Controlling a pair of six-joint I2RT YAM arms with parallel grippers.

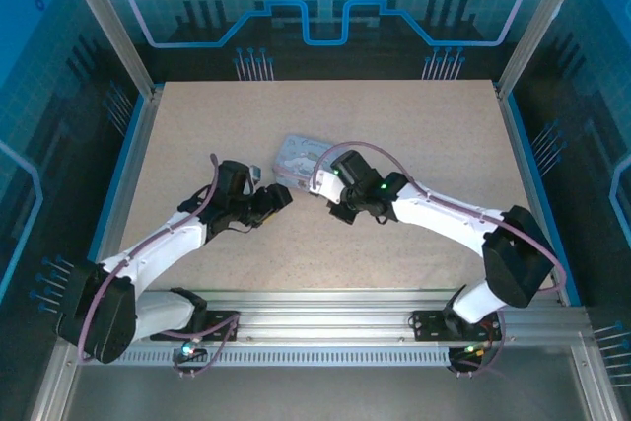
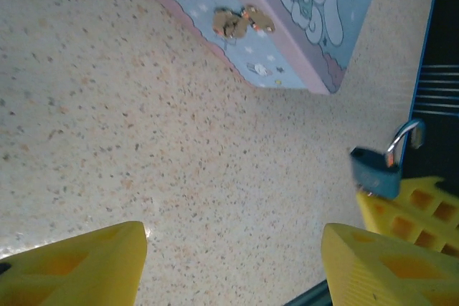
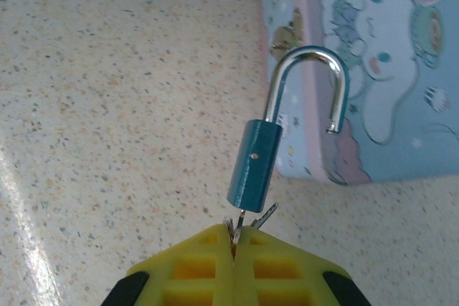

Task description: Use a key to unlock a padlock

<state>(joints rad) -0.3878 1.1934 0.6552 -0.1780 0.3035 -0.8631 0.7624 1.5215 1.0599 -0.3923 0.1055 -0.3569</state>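
Speckled beige table [image 1: 414, 125] carries the whole setup. Left arm [image 1: 163, 244] and right arm [image 1: 454, 214] both reach inward, tips close together near mid-table. Pale-blue cartoon-printed tin [image 1: 296, 159] lies flat just beyond both pincers, ahead of the gap between them. Left pincer [image 2: 233, 263]: released, yellow fingers [image 2: 79, 266] standing well apart with bare table between them, nothing grasped. The tin sits ahead of it and a little to its right, apart from the fingertips. Right pincer [image 3: 233, 245]: clenched, its two yellow pads [image 3: 193, 270] pressed flat together, grasping the key [image 3: 239, 221]. Only a short metal sliver shows between the fingertips and the lock; a second small metal piece beside it, detail unclear. Padlock [image 3: 255, 166], blue-green body, sits on the key directly ahead of the right pincer's tips, not touched by the pads themselves, just beside the tin's near corner. Shackle [image 3: 308, 59]: open, one leg in the body, the other end free in the air beside it. From the left wrist the padlock appears ahead and to the right of the left pincer, clear of its fingers. Whether the padlock body touches the table: it does not.
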